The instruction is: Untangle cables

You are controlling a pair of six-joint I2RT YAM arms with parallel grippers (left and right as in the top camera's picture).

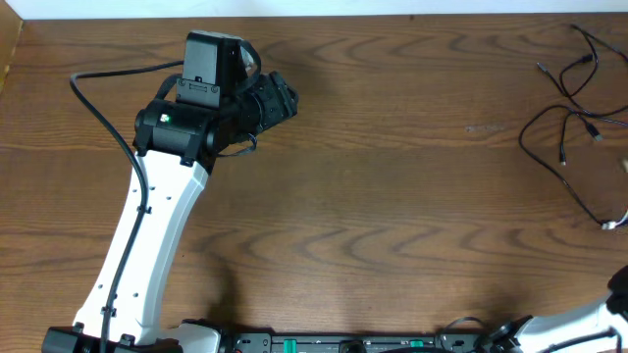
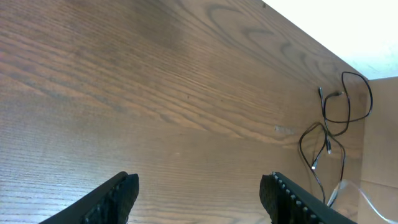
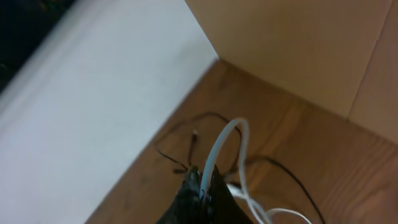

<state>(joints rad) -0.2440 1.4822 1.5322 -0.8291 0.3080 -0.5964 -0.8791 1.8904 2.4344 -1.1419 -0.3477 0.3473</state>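
Brown wood table (image 1: 373,196) with two robot arms and thin cables at the far right.
Seen from above, the left gripper (image 2: 199,185) hangs at about 11 o'clock above the table. Its two fingers (image 2: 118,196) are wide apart with nothing between them. Black cables (image 1: 574,98) lie in loose loops on the wood at about 2 o'clock, well apart from that gripper. The right gripper (image 3: 203,190) is pinched tight on the white cable (image 3: 234,123), which bends up in a loop above it. From above, a small bit of white cable shows at 3 o'clock, near the table edge. In the right wrist view, black cables lie on the wood just behind the white loop, toward 11 o'clock.
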